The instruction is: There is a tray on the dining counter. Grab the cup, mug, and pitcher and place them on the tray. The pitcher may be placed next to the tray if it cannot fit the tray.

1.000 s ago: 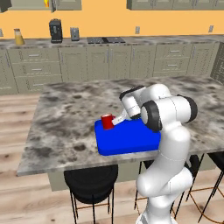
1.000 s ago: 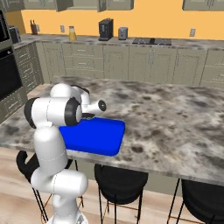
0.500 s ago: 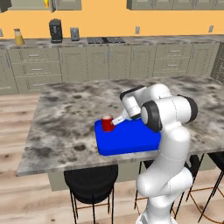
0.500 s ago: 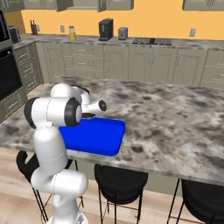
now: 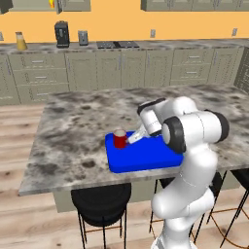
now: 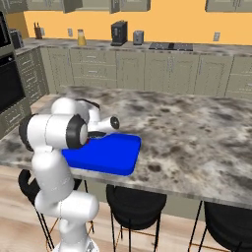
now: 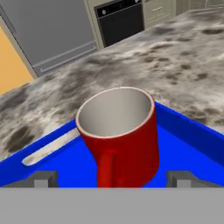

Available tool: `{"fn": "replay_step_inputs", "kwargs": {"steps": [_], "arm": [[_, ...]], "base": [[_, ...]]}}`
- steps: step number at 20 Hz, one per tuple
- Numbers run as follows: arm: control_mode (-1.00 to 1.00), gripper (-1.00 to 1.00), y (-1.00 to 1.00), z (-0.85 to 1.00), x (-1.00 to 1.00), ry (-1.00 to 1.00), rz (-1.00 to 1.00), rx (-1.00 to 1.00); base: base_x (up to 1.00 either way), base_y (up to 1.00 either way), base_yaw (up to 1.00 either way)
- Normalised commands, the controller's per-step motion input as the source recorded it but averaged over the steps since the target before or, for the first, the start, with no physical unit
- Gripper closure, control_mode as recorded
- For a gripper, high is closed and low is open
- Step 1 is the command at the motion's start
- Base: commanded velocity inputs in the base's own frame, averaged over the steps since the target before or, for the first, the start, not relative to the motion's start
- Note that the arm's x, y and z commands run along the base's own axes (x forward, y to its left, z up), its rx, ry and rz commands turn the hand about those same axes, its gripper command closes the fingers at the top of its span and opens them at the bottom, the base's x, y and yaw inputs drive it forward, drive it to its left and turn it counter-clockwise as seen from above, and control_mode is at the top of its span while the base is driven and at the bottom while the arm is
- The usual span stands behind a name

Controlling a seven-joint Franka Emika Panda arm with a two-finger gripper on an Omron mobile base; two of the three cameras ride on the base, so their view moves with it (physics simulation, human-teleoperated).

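The red mug (image 5: 119,139) stands upright on the left end of the blue tray (image 5: 146,155), which lies on the dining counter (image 5: 78,121). My gripper (image 5: 128,140) is just right of the mug, open. In the hand view the mug (image 7: 120,135) fills the middle with its handle facing me. One fingertip (image 7: 43,178) shows at each side, and neither touches the mug. The pitcher (image 5: 21,41) with orange liquid stands far off on the back counter, also the pitcher (image 6: 81,37). A small yellow shape, which looks like the cup (image 5: 51,4), sits in an open wall cabinet.
Black bar stools (image 5: 101,198) stand under the dining counter's near edge. A coffee machine (image 5: 62,34) and a toaster (image 5: 83,36) sit on the back counter. A wall oven (image 6: 10,83) is at the far left. The stone top spreads wide around the tray (image 6: 106,155).
The jaws have opened and let go of the mug, which now stands on the tray. The arm has barely moved.
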Motion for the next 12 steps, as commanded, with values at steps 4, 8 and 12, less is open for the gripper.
{"fn": "replay_step_inputs", "kwargs": {"steps": [4, 8, 12], "arm": [[-1.00, -1.00, -0.16, 0.20, -0.58, -0.01, -0.08, -0.07], [-1.00, -1.00, -0.22, 0.55, -0.18, 0.00, -0.10, -0.02], [-1.00, -1.00, -0.21, 0.70, -0.12, 0.00, -0.13, 0.00]], "base": [[0.00, 0.00, 0.00], [0.00, 0.00, 0.00], [0.00, 0.00, 0.00]]}}
